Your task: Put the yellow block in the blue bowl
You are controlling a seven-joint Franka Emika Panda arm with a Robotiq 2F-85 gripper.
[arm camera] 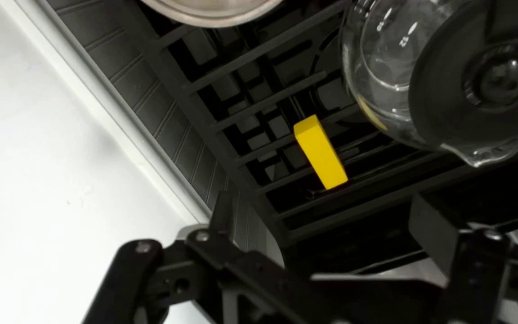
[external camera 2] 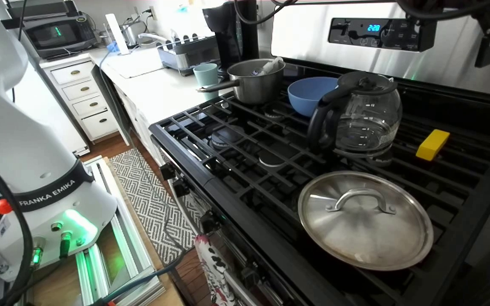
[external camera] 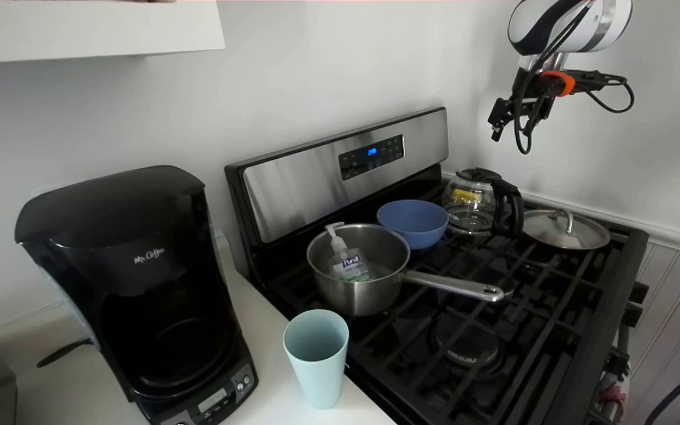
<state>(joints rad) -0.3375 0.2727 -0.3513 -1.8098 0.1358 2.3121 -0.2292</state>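
Observation:
The yellow block (external camera 2: 433, 144) lies on the stove grate beside the glass carafe. It also shows in the wrist view (arm camera: 321, 153), and through the carafe's glass in an exterior view (external camera: 466, 196). The blue bowl (external camera: 414, 221) sits on the stove between the saucepan and the carafe. In an exterior view the bowl (external camera 2: 309, 93) is partly hidden by the carafe. My gripper (external camera: 511, 134) is high above the stove's back corner, well apart from block and bowl. In the wrist view the gripper (arm camera: 324, 216) has its fingers wide apart with nothing between them.
The glass carafe (external camera 2: 368, 114) stands between block and bowl. A steel lid (external camera 2: 366, 225) lies near the block. A steel saucepan (external camera: 358, 295) holds a sanitizer bottle (external camera: 349, 262), its handle over the grate. A pale-blue cup (external camera: 319, 366) and coffee maker (external camera: 127, 236) stand on the counter.

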